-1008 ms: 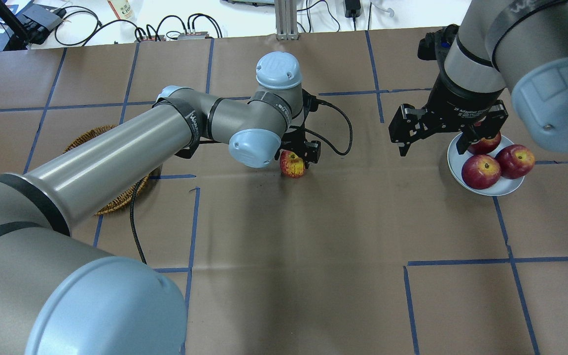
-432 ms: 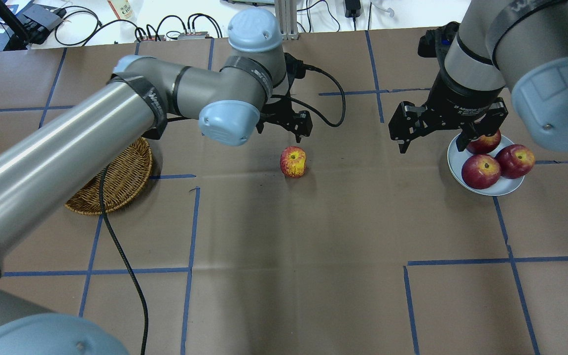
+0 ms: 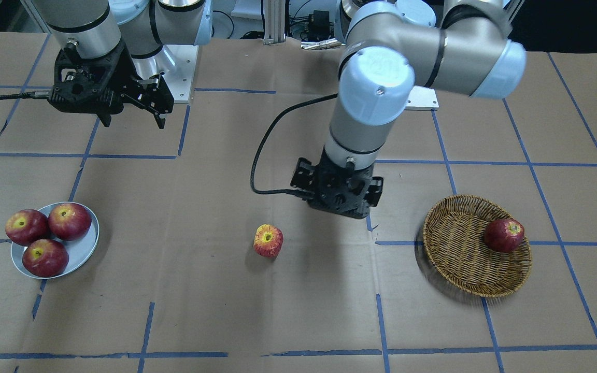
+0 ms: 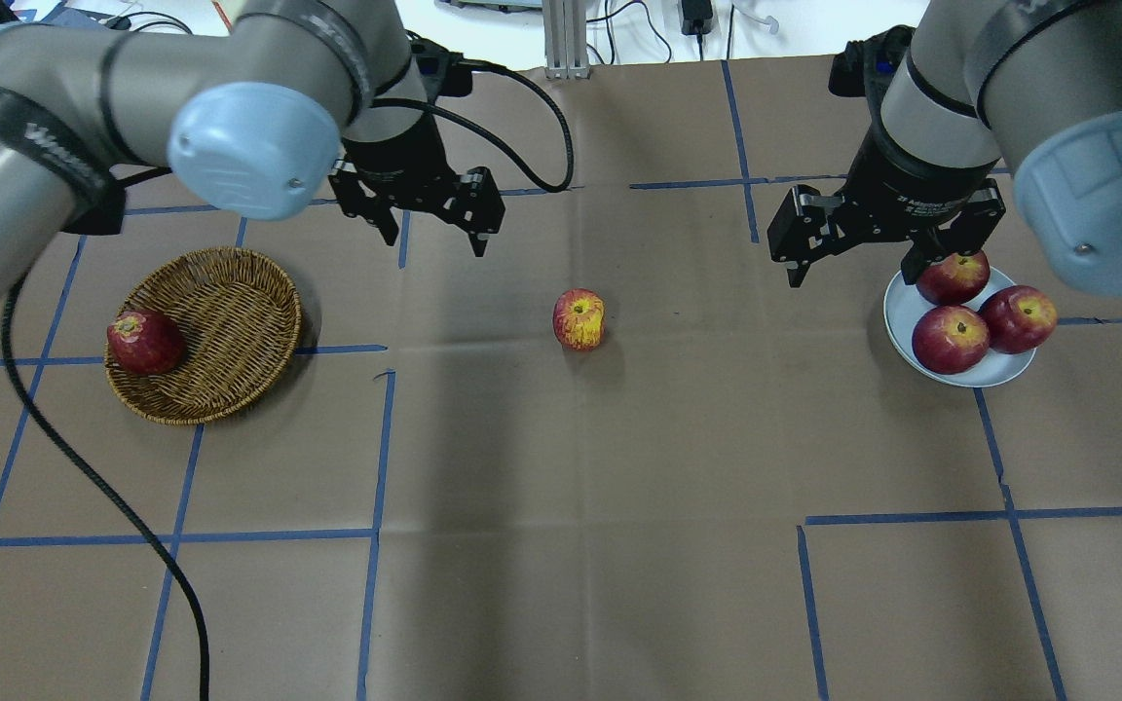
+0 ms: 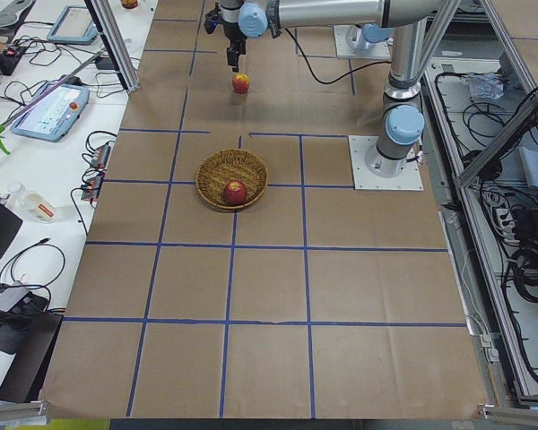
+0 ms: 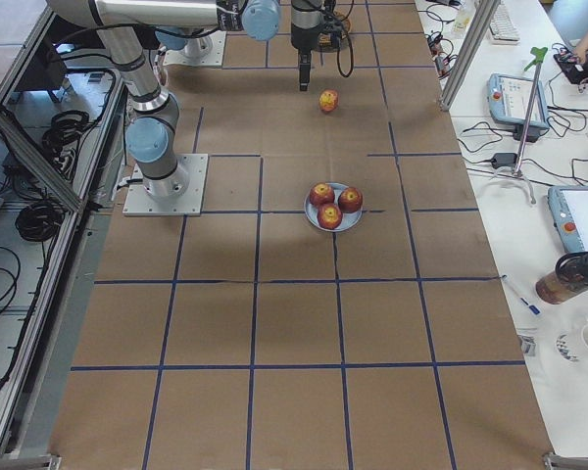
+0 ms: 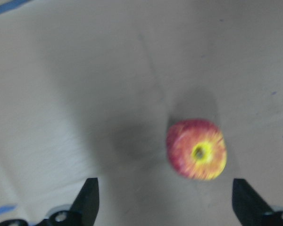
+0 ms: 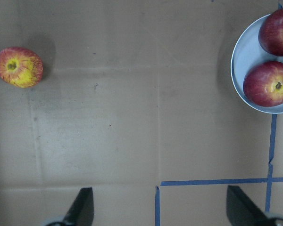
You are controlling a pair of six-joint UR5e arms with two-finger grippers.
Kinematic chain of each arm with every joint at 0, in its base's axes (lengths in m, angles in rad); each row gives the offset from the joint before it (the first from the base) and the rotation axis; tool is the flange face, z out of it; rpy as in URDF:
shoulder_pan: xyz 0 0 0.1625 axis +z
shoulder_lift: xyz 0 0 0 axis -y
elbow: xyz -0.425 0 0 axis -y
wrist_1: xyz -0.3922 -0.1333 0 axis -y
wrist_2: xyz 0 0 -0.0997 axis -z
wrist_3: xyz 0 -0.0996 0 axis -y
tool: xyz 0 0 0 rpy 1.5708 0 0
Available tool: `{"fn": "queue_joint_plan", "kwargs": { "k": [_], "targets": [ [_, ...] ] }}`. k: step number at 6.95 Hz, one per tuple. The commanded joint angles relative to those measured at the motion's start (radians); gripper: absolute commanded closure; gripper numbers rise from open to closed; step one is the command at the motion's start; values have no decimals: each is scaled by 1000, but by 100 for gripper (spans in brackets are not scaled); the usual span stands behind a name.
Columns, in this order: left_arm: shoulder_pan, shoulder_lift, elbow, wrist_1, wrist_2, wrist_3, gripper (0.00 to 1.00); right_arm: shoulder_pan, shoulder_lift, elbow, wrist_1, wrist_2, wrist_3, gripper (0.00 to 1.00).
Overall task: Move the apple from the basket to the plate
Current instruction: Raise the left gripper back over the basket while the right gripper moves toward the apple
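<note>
Left gripper (image 4: 435,242) hangs wide open, empty, pointing straight down near the apple (image 4: 579,319).

Blue tape lines (image 4: 912,517) grid the brown table (image 4: 580,584).

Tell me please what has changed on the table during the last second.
The left pincer, which was down at the apple, has lifted away open and swung to the robot's left, toward the basket. The apple stayed on the table between basket and plate; the right pincer stayed open near the plate.
</note>
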Motion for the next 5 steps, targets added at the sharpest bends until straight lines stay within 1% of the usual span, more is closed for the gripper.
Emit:
{"fn": "queue_joint_plan", "kwargs": {
  "k": [1,2,3,4,5],
  "targets": [
    [70,139,-15,-156,31,68,1,15,38,-13,-43,7,27,0],
    [77,185,-20,-162,54,104,1,55,80,-34,-66,25,82,0],
    [82,226,-27,-173,57,108,1,124,143,-80,-85,25,142,0],
    [134,245,-39,-174,60,132,1,190,227,-140,-108,19,203,0],
    [157,254,-40,-174,62,160,1,245,300,-174,-159,14,273,0]
  ]
}}
